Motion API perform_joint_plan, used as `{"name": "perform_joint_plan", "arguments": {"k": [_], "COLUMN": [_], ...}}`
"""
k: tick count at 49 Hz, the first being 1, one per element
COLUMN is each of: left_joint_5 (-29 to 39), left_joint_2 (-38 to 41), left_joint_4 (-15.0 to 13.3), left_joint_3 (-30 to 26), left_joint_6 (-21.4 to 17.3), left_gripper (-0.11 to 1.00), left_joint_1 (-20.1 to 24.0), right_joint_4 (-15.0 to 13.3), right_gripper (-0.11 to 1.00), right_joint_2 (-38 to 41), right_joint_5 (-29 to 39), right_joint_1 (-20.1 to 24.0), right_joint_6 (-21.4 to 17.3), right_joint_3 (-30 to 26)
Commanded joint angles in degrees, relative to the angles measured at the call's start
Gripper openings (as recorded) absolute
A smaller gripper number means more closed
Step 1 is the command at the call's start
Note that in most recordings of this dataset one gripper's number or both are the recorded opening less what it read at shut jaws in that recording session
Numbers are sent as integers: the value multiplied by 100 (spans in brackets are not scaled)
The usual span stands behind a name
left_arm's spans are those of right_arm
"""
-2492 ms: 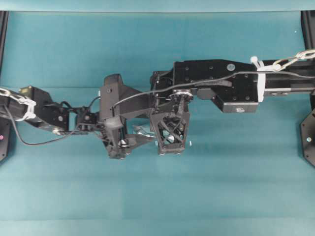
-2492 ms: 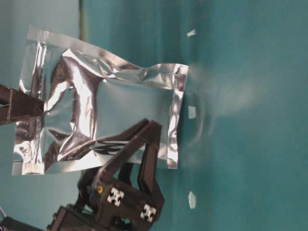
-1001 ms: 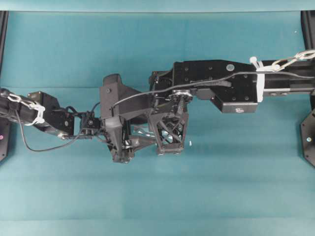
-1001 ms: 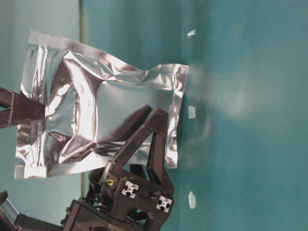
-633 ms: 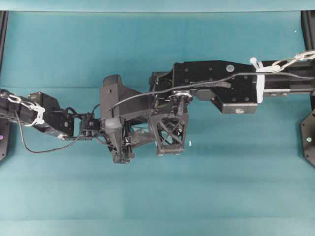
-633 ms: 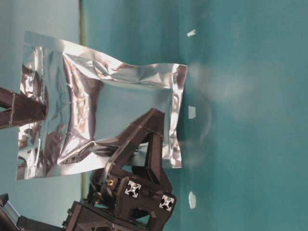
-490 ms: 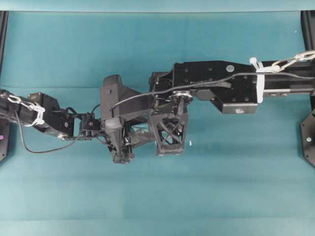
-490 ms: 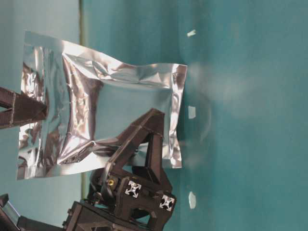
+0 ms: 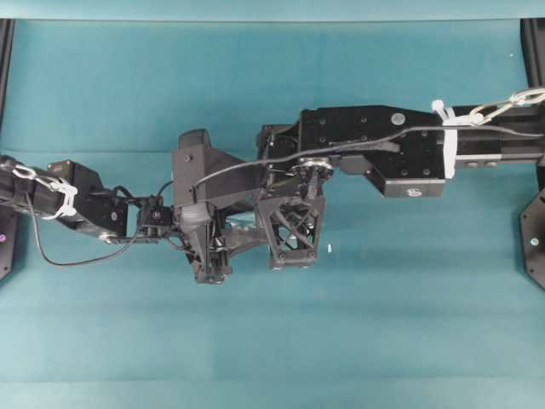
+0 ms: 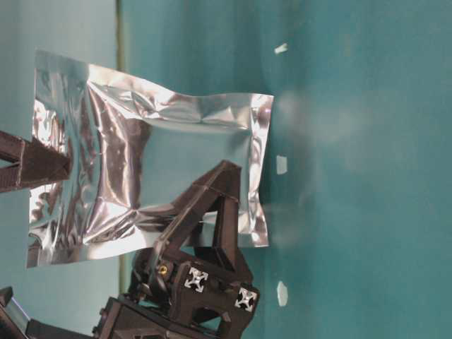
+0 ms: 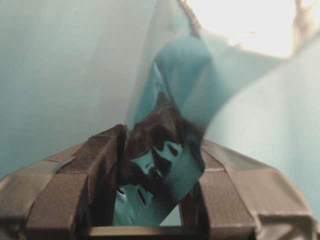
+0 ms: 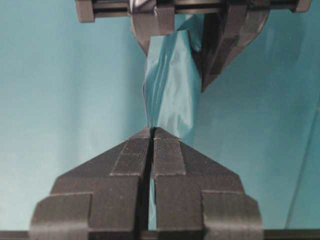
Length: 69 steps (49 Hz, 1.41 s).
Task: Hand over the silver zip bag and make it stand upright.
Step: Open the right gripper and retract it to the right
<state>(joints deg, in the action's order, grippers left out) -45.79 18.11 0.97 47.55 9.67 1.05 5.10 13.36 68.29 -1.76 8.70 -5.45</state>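
The silver zip bag [image 10: 162, 169] hangs on edge just above the teal table, its lower sealed edge close to the surface. My right gripper [image 12: 152, 132] is shut on the bag's thin top edge; its tip shows in the table-level view [image 10: 60, 166]. My left gripper [image 11: 161, 150] has come in from the side near the bag's lower end, and its pads press the puffed foil [image 11: 167, 125] from both sides. In the right wrist view the left fingers [image 12: 220, 45] flank the far end of the bag [image 12: 170, 85]. From overhead both grippers [image 9: 223, 243] [image 9: 289, 223] meet at mid-table and cover the bag.
Small white specks [image 10: 281, 164] lie on the teal table cloth [image 10: 367, 212] beside the bag, one also showing overhead [image 9: 329, 248]. Black frame posts [image 9: 535, 230] stand at the left and right edges.
My left jaws have narrowed onto the bag's lower part. The foil has shifted slightly and its creases have changed. The right gripper has kept its hold.
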Motion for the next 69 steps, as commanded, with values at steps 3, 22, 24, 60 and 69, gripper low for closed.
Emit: {"name": "perform_joint_plan", "arguments": {"k": [3, 22, 24, 60, 69], "left_joint_5": [-18, 0, 9, 0, 9], "left_joint_2": [-26, -26, -26, -44, -53], "left_joint_4": [26, 26, 26, 26, 26], "left_joint_3": [-9, -18, -9, 0, 35], "left_joint_6": [-53, -158, -158, -158, -158], "left_gripper": [37, 34, 34, 34, 34], "left_joint_1": [-97, -141, -141, -158, -158], "right_joint_4": [0, -9, -9, -387, -387], "right_gripper": [3, 31, 41, 93, 93], "right_joint_2": [-53, -167, -193, -1547, -2021], "right_joint_5": [-35, -62, -53, -193, -492], "right_joint_1": [-9, -9, -26, 62, 123], "right_joint_6": [-18, -272, -378, -580, -580], "right_joint_3": [-26, -105, -97, 765, 1283]}}
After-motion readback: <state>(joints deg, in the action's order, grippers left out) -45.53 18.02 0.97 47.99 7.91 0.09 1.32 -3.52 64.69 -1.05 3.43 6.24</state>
